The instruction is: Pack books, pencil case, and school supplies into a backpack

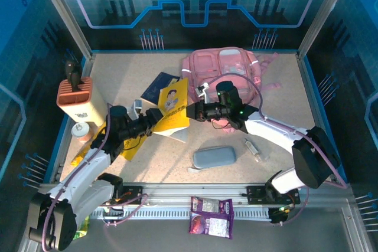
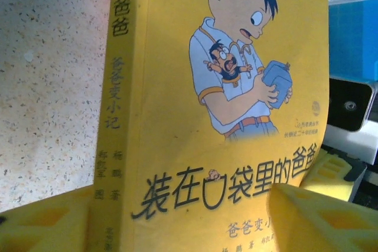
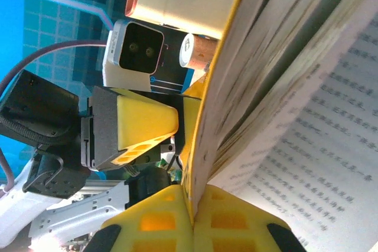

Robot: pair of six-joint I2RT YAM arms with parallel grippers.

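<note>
top external: yellow book [image 1: 176, 105] held in air between arms, near backpack [image 1: 227, 66]. right gripper [image 1: 192, 111] pinches its edge; left gripper [image 1: 157, 116] jaws apart, astride it. nothing seen packed: navy book [image 1: 155, 87], pencil case [image 1: 214, 157], tube [image 1: 255, 149] on table.

Speckled table [image 1: 118, 69] carries pink backpack [image 1: 221, 66], grey-blue pencil case [image 1: 214, 157], clear tube [image 1: 254, 147], navy book [image 1: 152, 90], orange-and-cream holder [image 1: 75, 101]
</note>
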